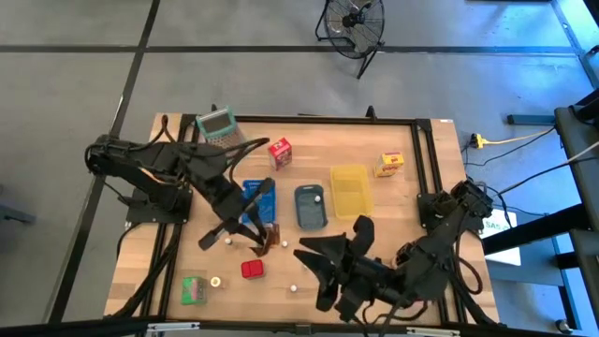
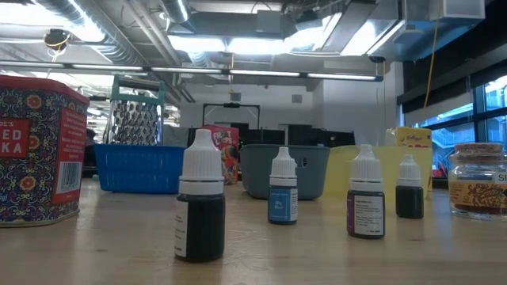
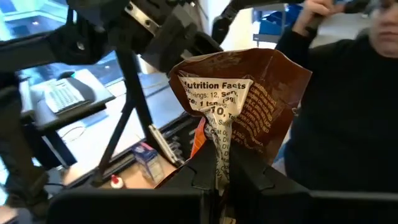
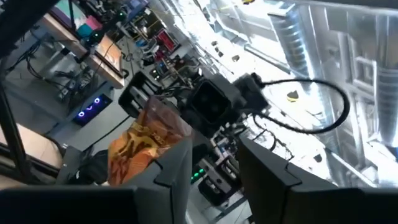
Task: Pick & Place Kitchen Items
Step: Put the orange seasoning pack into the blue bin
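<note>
Table: wooden table (image 1: 393,201), items scattered.
Left gripper (image 3: 222,180): pinching brown packet (image 3: 249,106), lifted mid-table.
Right gripper (image 4: 211,165): spread, empty, near front edge.
Progress: early; red tin (image 2: 36,150), bottles, cartons unsorted.

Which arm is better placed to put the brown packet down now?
Left: its end effector is shut on the brown packet. The right end effector is open and holds nothing.

I see a wooden table (image 1: 393,201). On it lie three trays: blue tray (image 1: 255,198), grey-blue tray (image 1: 310,207), yellow tray (image 1: 350,190). A red tin (image 1: 252,270) and green carton (image 1: 194,289) sit nearer its front edge.
</note>
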`<action>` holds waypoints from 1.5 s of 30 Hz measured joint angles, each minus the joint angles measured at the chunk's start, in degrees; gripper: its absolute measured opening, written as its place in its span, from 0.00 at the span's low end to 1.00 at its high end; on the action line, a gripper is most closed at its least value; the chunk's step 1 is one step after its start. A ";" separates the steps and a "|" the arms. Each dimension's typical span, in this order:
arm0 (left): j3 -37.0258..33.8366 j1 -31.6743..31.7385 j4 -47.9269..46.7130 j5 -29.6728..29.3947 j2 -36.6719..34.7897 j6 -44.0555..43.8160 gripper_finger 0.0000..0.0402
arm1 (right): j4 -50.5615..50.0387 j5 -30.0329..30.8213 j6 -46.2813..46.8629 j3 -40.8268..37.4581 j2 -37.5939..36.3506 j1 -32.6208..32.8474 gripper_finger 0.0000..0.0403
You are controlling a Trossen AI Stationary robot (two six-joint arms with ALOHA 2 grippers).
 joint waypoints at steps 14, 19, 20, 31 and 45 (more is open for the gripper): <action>0.01 -2.25 1.08 -2.25 0.74 -0.40 0.05 | -9.43 -3.29 19.20 2.08 0.07 -2.60 0.53; 0.02 -2.21 2.09 -2.38 0.85 -2.99 0.05 | -13.99 -7.43 26.86 2.08 0.07 -3.97 0.60; 0.02 -2.21 2.12 -2.93 0.83 -3.36 0.05 | -14.86 -9.13 27.70 2.08 0.07 -4.18 0.60; 0.02 -2.12 2.03 -4.94 0.83 -6.79 0.05 | -15.17 -18.30 32.61 2.06 0.09 -7.71 0.59; 0.02 -2.59 1.98 -5.95 0.79 -9.88 0.05 | -16.01 -23.81 37.51 2.06 0.09 -8.81 0.53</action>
